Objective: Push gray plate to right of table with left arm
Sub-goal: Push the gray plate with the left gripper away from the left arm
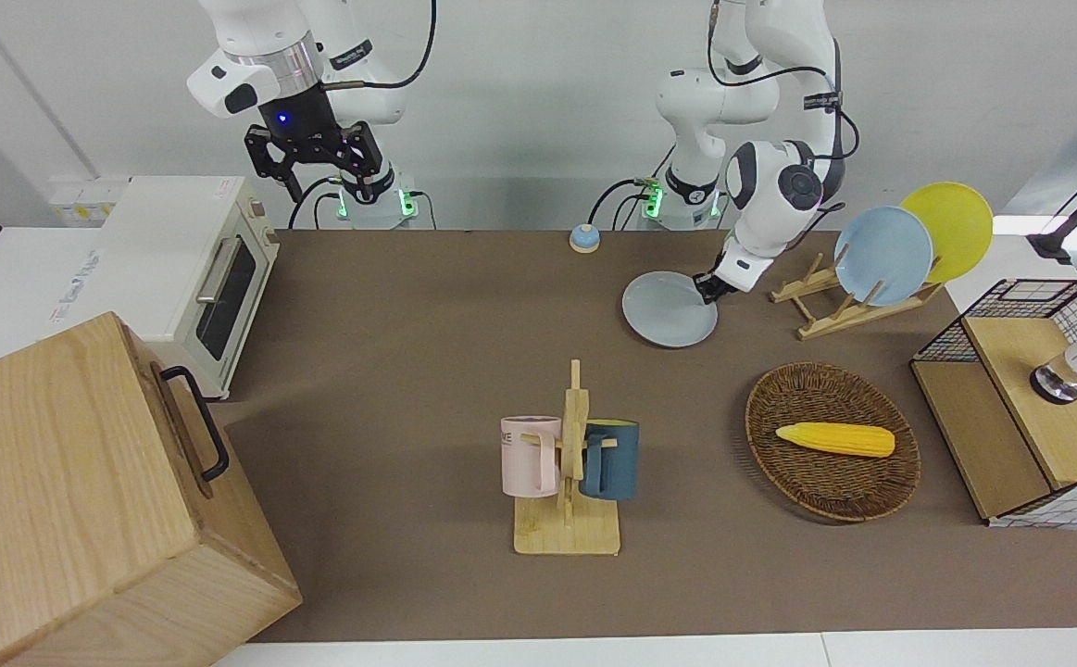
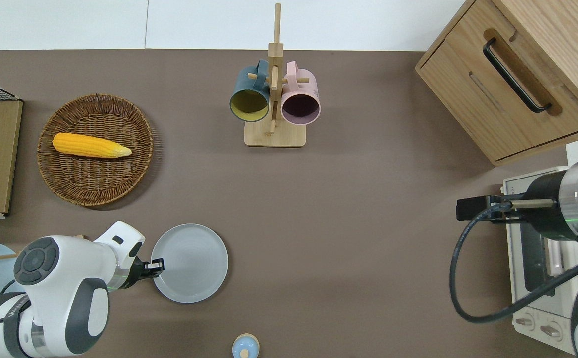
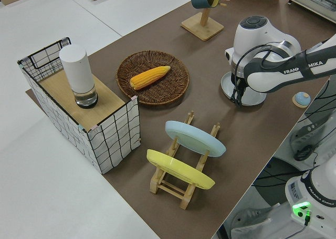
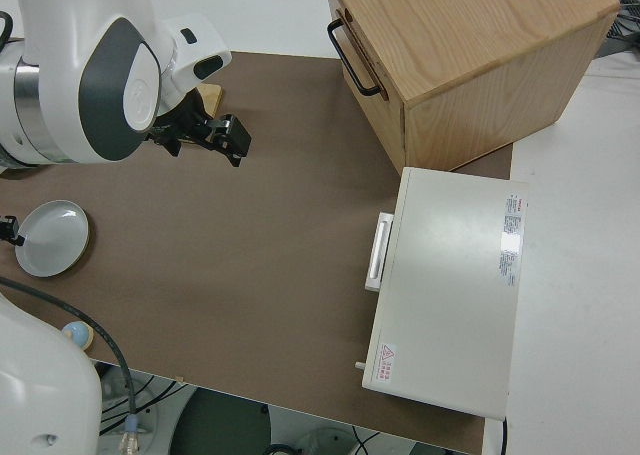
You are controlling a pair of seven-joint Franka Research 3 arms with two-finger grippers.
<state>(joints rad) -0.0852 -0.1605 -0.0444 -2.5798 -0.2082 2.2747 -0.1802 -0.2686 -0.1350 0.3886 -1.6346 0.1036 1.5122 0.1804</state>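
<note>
The gray plate (image 1: 669,308) (image 2: 190,262) (image 4: 52,238) lies flat on the brown table (image 1: 427,371), near the robots' edge. My left gripper (image 1: 710,285) (image 2: 156,265) is down at table height, fingers shut on the plate's rim on the side toward the left arm's end. In the left side view the left arm hides most of the plate (image 3: 251,98). My right gripper (image 1: 314,171) is parked and open.
A dish rack (image 1: 848,310) with a sky-blue and a yellow plate stands beside the gray plate. Farther out are a wicker basket (image 1: 832,482) with corn and a mug rack (image 1: 568,528). A small bell (image 1: 584,238), toaster oven (image 1: 195,269), wooden cabinet (image 1: 84,500) and wire crate (image 1: 1020,408) line the edges.
</note>
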